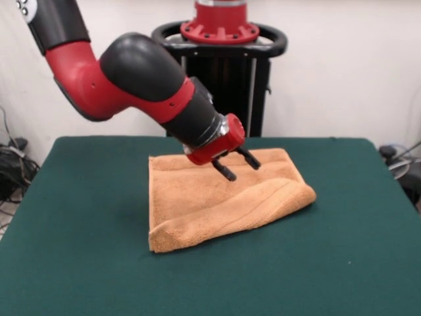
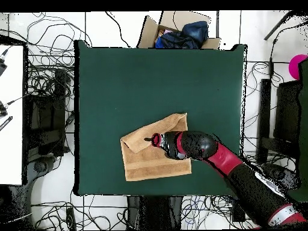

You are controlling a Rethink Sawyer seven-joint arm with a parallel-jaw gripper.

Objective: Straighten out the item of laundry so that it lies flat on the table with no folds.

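One folded towel lies under the open, empty tool.

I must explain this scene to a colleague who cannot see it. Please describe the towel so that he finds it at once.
Look at the dark green table. Near its middle, under the red and black arm's open gripper, lies the towel. It is the only orange-tan thing on the green top, squarish, with one side folded over into a thick rolled edge.
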